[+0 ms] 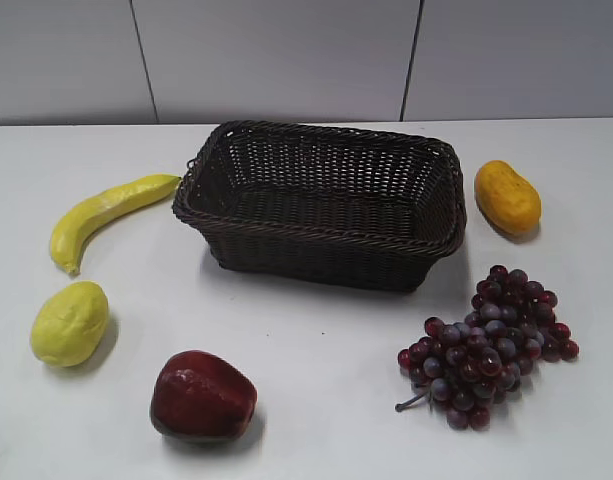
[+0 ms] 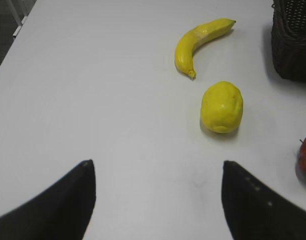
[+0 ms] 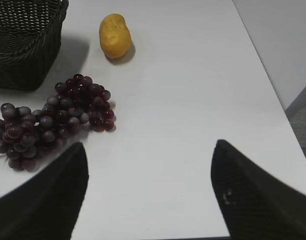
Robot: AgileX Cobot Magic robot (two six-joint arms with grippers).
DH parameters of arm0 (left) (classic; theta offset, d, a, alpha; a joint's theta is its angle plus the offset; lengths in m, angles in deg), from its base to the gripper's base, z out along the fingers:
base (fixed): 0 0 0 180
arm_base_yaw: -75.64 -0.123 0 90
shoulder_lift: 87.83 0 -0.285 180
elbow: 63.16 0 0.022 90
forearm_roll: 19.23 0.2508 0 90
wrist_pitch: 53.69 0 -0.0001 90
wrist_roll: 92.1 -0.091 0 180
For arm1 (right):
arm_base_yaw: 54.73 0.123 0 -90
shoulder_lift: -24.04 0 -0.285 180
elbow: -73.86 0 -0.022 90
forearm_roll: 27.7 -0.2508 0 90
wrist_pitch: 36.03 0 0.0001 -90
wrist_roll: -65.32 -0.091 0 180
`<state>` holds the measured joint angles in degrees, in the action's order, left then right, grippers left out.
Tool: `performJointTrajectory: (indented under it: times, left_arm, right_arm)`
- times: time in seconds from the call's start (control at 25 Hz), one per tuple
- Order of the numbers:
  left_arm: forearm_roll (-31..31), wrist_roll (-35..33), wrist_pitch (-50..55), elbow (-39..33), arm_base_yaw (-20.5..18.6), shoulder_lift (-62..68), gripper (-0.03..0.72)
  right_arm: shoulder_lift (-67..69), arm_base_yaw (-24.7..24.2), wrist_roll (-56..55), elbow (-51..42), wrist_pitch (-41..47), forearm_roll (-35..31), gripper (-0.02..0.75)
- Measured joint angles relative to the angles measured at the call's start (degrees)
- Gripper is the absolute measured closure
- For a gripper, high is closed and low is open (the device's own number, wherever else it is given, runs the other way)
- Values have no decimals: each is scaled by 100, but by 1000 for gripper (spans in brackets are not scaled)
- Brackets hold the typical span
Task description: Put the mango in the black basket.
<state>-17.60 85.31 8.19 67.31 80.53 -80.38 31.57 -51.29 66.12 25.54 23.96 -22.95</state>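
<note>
The orange-yellow mango [image 1: 507,197] lies on the white table just right of the black basket [image 1: 321,240]. The right wrist view shows the mango [image 3: 115,35] far ahead and to the left, with a corner of the basket [image 3: 24,45] at the top left. My right gripper [image 3: 150,150] is open and empty over bare table. My left gripper [image 2: 157,167] is open and empty too, above bare table; the basket's corner [image 2: 292,42] shows at the top right of its view. Neither gripper shows in the exterior view.
A banana [image 1: 104,212] and a bumpy yellow-green lemon-like fruit [image 1: 70,322] lie left of the basket. A dark red apple [image 1: 202,396] sits at the front. A bunch of purple grapes [image 1: 491,345] lies between my right gripper and the mango.
</note>
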Motion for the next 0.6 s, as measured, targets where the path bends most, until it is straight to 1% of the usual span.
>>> performJointTrajectory:
  times: [0.28,0.36,0.4,0.48,0.6]
  left_arm:
    - [0,0,0,0,0,0,99]
    - [0,0,0,0,0,0,99]
    - [0,0,0,0,0,0,99]
    - [0,0,0,0,0,0,99]
    - [0,0,0,0,0,0,99]
  right_arm:
    - [0,0,0,0,-6,0,148]
    - [0,0,0,60,-176,0,148]
    - [0,0,0,84,-389,0,148]
    - [0,0,0,76,-1162,0,148]
    - [174,0,-6,-145,-2589,-5,148]
